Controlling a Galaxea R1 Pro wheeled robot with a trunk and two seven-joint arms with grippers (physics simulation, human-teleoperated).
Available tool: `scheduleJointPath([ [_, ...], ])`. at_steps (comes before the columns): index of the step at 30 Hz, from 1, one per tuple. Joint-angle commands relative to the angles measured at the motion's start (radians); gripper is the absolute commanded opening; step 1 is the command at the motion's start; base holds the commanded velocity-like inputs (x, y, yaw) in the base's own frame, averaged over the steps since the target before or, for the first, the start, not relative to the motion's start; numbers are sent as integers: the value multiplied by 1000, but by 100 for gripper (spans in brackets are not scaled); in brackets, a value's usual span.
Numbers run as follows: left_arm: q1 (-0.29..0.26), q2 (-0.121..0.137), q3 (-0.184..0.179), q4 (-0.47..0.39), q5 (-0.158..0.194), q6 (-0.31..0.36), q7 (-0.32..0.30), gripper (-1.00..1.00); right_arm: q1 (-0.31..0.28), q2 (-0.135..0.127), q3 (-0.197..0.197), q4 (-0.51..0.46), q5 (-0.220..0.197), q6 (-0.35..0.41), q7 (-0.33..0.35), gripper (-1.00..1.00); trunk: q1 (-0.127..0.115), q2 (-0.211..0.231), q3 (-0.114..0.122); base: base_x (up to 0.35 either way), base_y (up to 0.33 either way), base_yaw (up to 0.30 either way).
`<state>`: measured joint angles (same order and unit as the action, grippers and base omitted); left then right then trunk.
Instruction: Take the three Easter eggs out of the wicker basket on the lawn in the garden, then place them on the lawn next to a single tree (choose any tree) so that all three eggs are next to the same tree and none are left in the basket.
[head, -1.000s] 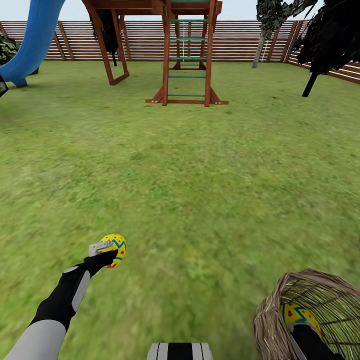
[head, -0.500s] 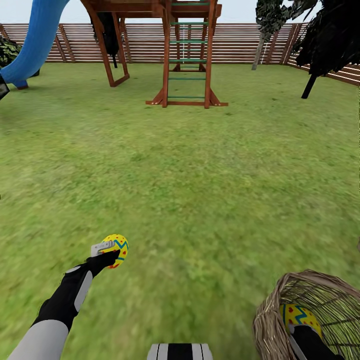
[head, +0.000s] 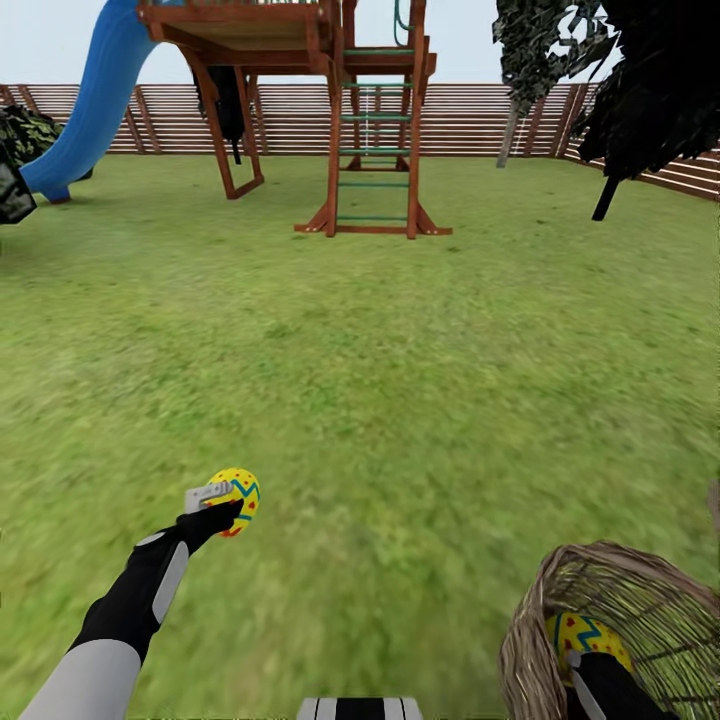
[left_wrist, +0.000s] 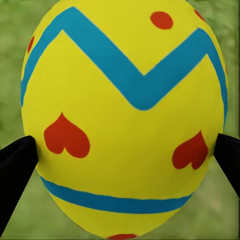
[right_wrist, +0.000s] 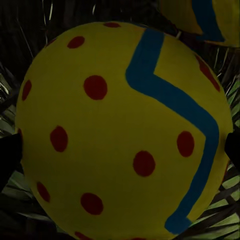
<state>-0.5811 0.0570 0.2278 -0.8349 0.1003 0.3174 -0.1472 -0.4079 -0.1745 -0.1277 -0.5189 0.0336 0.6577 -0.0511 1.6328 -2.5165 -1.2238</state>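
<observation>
My left gripper (head: 222, 497) held out over lawn (head: 400, 380), clamped on Easter egg (head: 237, 498); left wrist view: black fingertips (left_wrist: 15, 165) press both sides. My right gripper (head: 590, 665) down inside wicker basket (head: 530, 620), apparently closed on second egg (right_wrist: 125, 130). Third egg (right_wrist: 200, 17) partly seen just beyond. Playset (head: 340, 110) and tree (head: 540, 50) far ahead by fence.

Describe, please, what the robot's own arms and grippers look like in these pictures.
The left arm is light grey nearest the body, then black with a grey panel along its forearm. The left gripper has a black base and a pale grey finger; in its wrist view the fingertips look black. The right arm is black with a thin grey stripe.
</observation>
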Motion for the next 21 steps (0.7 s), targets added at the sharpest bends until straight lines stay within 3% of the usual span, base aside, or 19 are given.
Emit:
scheduleJointPath([
  [1,0,0,2,-1,10,8,-4,-100,-1,1,-3,-1,3,5,-1,-100,-1,0,3,-44,0,0],
  [21,0,-8,2,0,9,9,-3,-100,0,3,-1,22,2,-24,-1,-100,-10,5,81,-27,14,0],
])
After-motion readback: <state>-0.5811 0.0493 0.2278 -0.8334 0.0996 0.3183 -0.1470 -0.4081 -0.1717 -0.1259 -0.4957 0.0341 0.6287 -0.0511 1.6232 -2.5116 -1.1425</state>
